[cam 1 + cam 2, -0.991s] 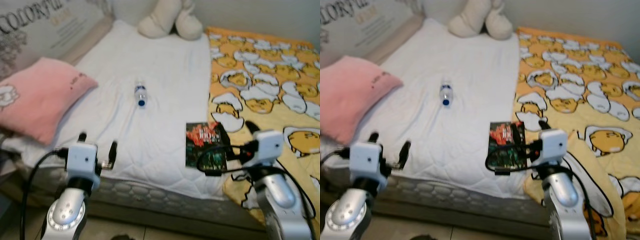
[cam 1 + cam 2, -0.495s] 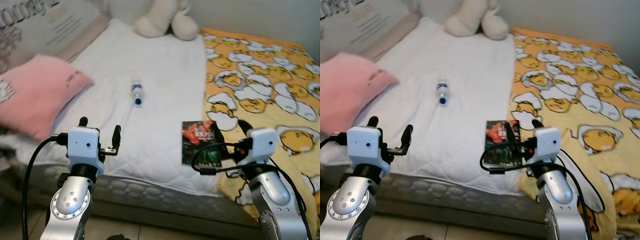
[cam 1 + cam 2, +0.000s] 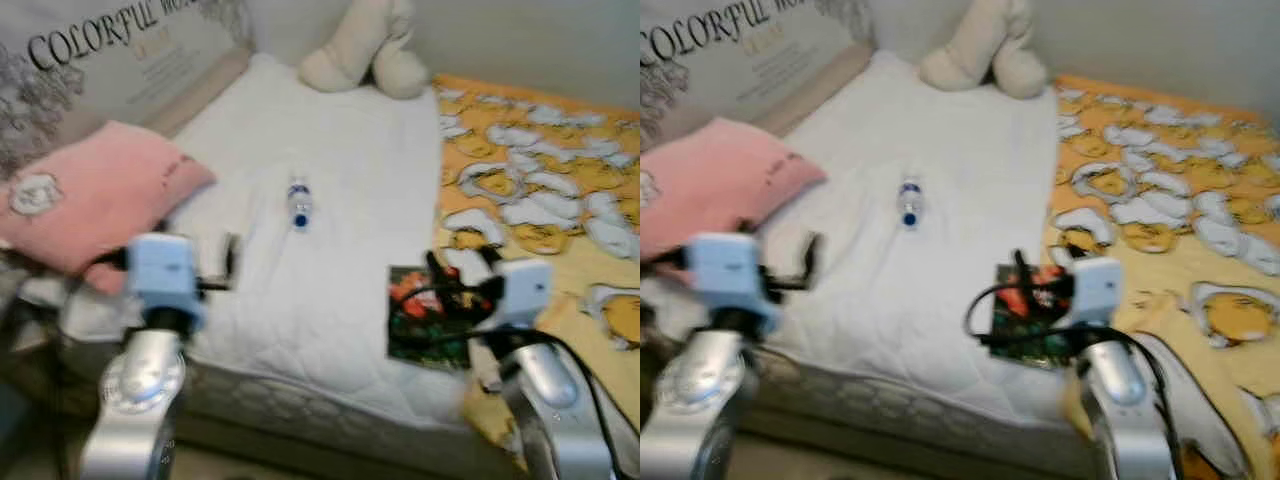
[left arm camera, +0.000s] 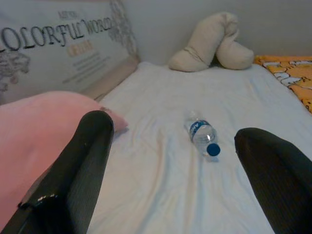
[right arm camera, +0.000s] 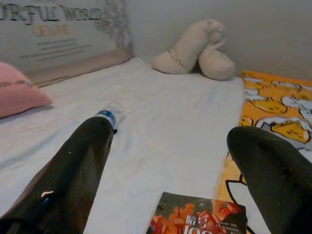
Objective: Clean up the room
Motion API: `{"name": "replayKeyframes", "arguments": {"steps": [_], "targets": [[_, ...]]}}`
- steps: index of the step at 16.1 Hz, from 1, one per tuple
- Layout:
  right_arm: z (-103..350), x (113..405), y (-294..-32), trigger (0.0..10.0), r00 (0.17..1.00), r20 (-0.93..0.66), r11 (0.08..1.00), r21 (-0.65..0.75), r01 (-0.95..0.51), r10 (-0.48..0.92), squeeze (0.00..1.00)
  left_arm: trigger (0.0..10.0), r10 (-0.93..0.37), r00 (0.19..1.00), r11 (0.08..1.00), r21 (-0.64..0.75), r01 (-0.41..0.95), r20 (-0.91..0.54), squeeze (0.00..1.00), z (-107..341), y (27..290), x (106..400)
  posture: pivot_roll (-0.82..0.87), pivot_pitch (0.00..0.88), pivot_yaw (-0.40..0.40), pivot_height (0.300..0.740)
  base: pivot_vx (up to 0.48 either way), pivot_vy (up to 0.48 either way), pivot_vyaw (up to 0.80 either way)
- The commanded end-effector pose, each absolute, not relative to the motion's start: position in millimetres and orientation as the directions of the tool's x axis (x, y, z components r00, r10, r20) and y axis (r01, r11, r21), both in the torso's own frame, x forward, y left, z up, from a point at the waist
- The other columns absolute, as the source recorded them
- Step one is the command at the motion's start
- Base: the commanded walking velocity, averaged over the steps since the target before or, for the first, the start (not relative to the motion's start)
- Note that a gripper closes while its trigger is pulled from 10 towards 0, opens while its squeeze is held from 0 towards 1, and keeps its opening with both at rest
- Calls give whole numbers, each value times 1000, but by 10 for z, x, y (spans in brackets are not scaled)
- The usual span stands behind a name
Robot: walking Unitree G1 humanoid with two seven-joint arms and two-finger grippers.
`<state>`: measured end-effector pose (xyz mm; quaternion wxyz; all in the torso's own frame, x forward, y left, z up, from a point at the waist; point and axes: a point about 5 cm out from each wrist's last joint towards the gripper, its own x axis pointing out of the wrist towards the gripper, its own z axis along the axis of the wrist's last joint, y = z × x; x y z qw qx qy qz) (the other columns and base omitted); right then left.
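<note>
Head views are smeared, so the book (image 3: 1032, 312) by the right gripper (image 5: 170, 165) is just a dark red blur, its near edge cut off in the wrist view. The bottle (image 4: 202, 136) lies flat mid-sheet on the bed (image 3: 350, 170), well short of the plush toy (image 3: 365, 50), blue cap toward the robot. Left gripper (image 4: 175, 165) and right gripper both gape wide, holding nothing. Pink pillow (image 3: 95, 190) sits left of the bottle.
</note>
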<state>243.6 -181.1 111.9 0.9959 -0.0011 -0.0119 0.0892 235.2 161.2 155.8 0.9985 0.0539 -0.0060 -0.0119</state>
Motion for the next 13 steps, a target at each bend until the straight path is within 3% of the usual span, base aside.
{"name": "replayKeyframes", "arguments": {"steps": [1, 3, 5, 8, 13], "targets": [[1160, 2468, -1765, 10000, 981, 48, 982, -2, -188, 188, 20, 10000, -37, 999, 992, 120, 34, 21, 0, 1600, 1632, 2409, 8, 0, -58, 740, 480, 0, 0], [1170, 2464, -1736, 10000, 981, 57, 983, 0, -186, 185, 24, 10000, -112, 993, 986, 129, 107, 34, 0, 1651, 1576, 2522, -3, 0, -52, 740, 480, 0, 0], [1169, 2458, -1724, 10000, 981, 58, 983, -10, -184, 184, 27, 10000, -134, 991, 983, 130, 130, 21, 0, 1656, 1563, 2617, -13, 0, -40, 740, 0, 0, 0], [1145, 2434, -1738, 10000, 985, 50, 987, -8, -162, 163, 35, 10000, -138, 990, 984, 116, 137, -6, 0, 1615, 1572, 2645, -30, 0, -23, 740, 0, 0, -652], [1143, 2371, -1739, 10000, 985, 56, 987, -10, -161, 161, 31, 10000, -114, 993, 985, 133, 113, -1, 0, 1622, 1691, 2784, -47, 5, -12, 740, 0, 0, 0]]}}
